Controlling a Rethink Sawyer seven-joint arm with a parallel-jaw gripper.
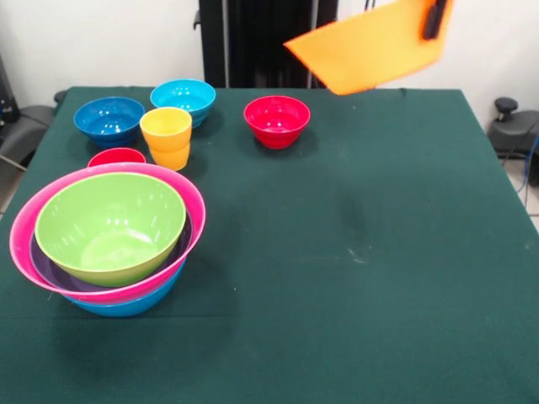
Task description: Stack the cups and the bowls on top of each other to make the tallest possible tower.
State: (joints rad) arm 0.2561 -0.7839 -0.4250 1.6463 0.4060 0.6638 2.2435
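Observation:
A large orange bowl (370, 46) hangs tilted in the air above the table's far right. My gripper (434, 18) is shut on its rim, and only one dark finger shows at the top edge. At the front left stands the tower (109, 236): a green bowl (109, 223) nested in a purple bowl, a pink bowl (189, 215) and a blue bowl (126, 305) at the bottom. Behind it a red cup (116, 156) is partly hidden. A yellow-orange cup (166, 137), a dark blue bowl (109, 118), a light blue bowl (184, 97) and a small red bowl (276, 119) stand upright farther back.
The green tablecloth (362, 252) covers the whole table. Black equipment (509, 126) sits off the table's right edge, and a dark chair (21, 126) off its left edge.

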